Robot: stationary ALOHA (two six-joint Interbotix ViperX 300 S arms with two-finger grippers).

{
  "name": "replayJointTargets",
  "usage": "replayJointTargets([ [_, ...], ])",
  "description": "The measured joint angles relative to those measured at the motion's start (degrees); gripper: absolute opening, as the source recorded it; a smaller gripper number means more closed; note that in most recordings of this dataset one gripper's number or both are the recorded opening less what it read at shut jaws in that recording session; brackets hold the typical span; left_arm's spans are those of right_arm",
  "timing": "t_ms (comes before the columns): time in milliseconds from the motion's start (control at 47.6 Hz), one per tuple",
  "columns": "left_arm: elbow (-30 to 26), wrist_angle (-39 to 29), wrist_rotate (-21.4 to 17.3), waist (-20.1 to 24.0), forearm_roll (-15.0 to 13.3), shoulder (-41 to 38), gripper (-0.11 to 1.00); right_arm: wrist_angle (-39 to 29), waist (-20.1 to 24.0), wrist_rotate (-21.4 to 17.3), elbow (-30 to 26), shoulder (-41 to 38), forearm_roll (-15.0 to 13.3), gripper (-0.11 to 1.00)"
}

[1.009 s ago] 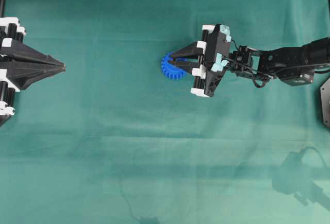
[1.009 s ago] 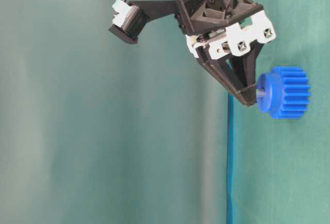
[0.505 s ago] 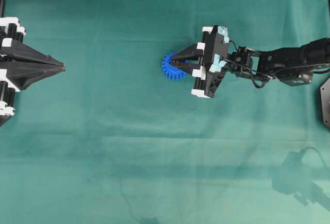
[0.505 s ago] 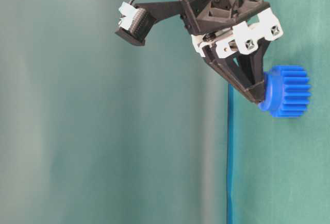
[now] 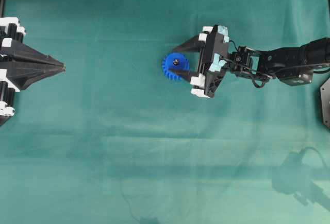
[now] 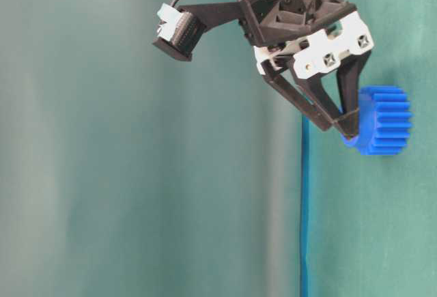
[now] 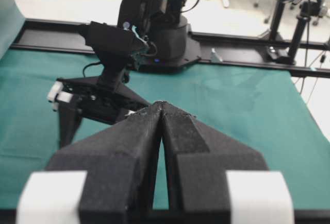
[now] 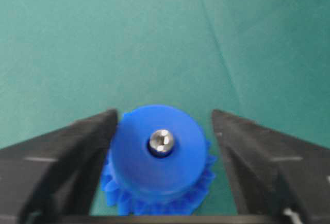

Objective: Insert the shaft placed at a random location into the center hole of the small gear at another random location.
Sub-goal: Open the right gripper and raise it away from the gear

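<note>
Shaft point(image 8: 162, 141) in gear point(image 8: 154, 159) (claw point(image 8: 162, 147) spread)

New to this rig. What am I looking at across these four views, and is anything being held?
It is a two-arm tabletop robot on a green cloth. One picture looks straight down, one looks from table level and appears turned sideways, and one camera rides on each wrist.

The right end effector is open, its fingers on either side of the small gear, a blue toothed wheel lying flat. The shaft, a small silvery pin, sits in the center hole with its shiny end showing. Nothing is held.

The left end effector is shut and empty, far off at the left edge of the overhead view.
</note>
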State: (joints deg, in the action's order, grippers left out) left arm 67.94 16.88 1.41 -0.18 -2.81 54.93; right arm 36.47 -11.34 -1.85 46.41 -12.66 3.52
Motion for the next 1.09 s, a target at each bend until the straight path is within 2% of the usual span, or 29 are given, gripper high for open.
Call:
replayJointTargets([
  [126, 0.0, -0.1, 0.5, 0.0, 0.0, 0.0, -0.01, -1.2, 0.3, 0.0, 0.0, 2.3, -0.1, 0.74],
  [673, 0.0, 0.0, 0.5, 0.0, 0.0, 0.0, -0.01, -10.0, 0.3, 0.4, 0.0, 17.4, -0.2, 0.75],
  [1093, 0.0, -0.1, 0.5, 0.0, 0.0, 0.1, -0.01, -12.5, 1.0, 0.0, 2.5, 22.1, -0.1, 0.75],
])
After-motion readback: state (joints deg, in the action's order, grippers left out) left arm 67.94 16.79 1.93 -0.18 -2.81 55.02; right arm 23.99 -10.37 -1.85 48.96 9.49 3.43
